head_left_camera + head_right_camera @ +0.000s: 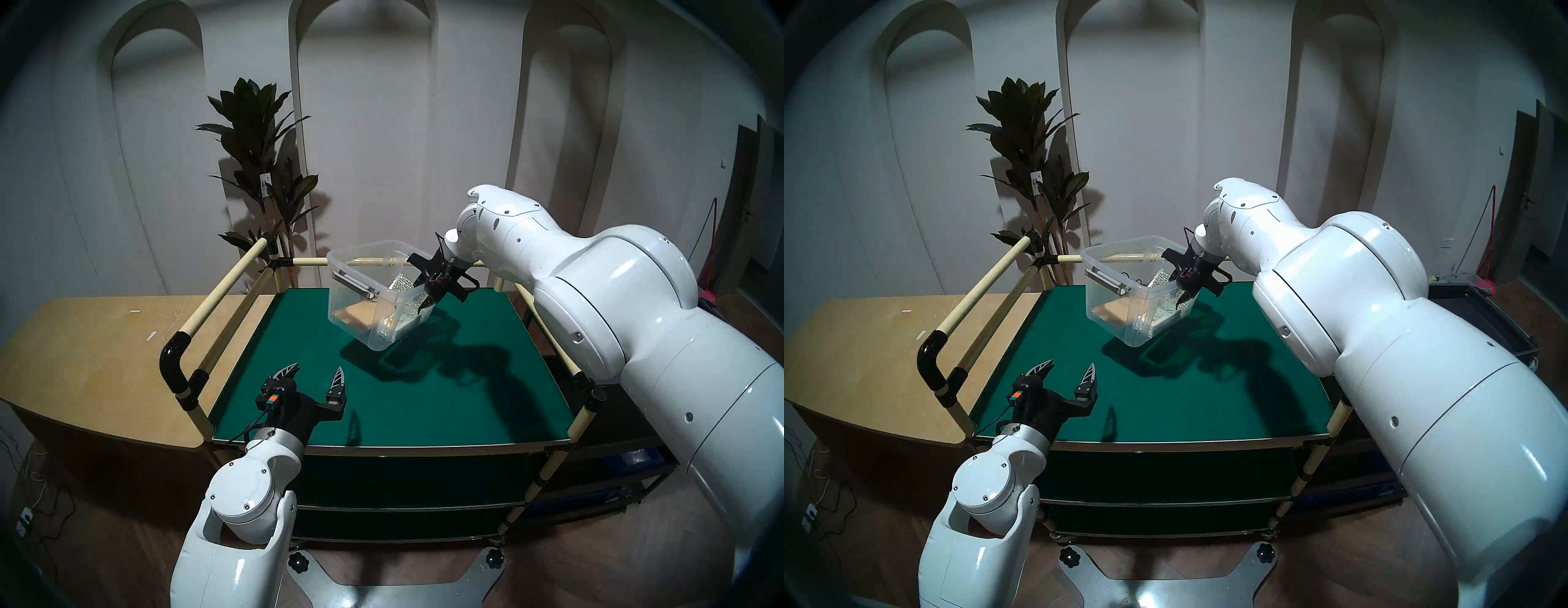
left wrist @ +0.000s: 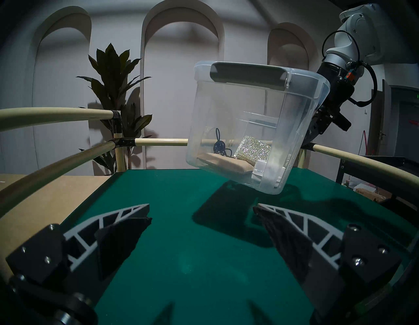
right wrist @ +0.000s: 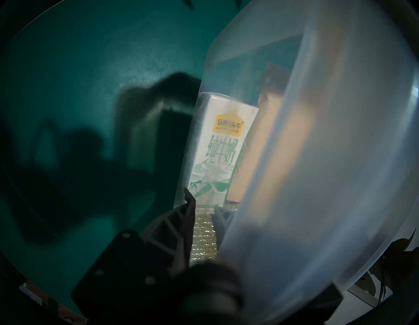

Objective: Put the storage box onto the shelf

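Observation:
The clear storage box (image 1: 373, 293) with grey clip handles hangs tilted above the far part of the shelf's green deck (image 1: 382, 382). My right gripper (image 1: 426, 302) is shut on the box's right wall, one finger inside and one outside. The left wrist view shows the storage box (image 2: 249, 127) clear of the deck, with a black cable, a glittery pad and tan items inside. The right wrist view shows the box wall (image 3: 317, 136) and a milk carton (image 3: 217, 147) behind it. My left gripper (image 1: 316, 375) is open and empty over the deck's near left corner.
Cream tube rails (image 1: 229, 280) with black joints fence the deck's left, back and right sides. A tan wooden counter (image 1: 85, 361) stands to the left. A potted plant (image 1: 259, 178) stands behind the rack. A black cart (image 1: 1484, 318) sits at the right.

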Tool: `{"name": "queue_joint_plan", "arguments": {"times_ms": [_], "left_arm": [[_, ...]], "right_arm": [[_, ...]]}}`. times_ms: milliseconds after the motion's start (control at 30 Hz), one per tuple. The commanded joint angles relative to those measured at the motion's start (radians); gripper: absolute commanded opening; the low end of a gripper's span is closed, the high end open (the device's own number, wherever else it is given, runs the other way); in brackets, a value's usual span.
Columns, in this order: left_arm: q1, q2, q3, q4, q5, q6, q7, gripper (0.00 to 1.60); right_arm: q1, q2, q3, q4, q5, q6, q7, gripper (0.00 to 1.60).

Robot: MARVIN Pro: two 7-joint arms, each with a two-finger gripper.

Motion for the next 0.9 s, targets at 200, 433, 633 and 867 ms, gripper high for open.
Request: {"name": "queue_joint_plan", "arguments": {"times_ms": [200,433,633,867], "left_arm": [[-0.015,0.0,-0.001,-0.019,0.0,-0.006,0.0,1.6],[-0.017,0.0,0.0,-0.02,0.0,-0.007,0.0,1.6],[-0.018,0.0,0.0,-0.02,-0.001,-0.007,0.001,1.6],[-0.019,0.0,0.001,-0.02,-0.001,-0.007,0.001,1.6]], "right_arm": [[0.04,0.021,-0.009,-0.02,-0.012,0.005,0.057,0.0],[0.026,0.043,-0.022,-0.02,-0.023,0.004,0.065,0.0],[0.015,0.049,-0.038,-0.02,-0.038,0.002,0.064,0.0],[0.0,0.054,-0.059,-0.02,-0.056,0.002,0.064,0.0]]}}
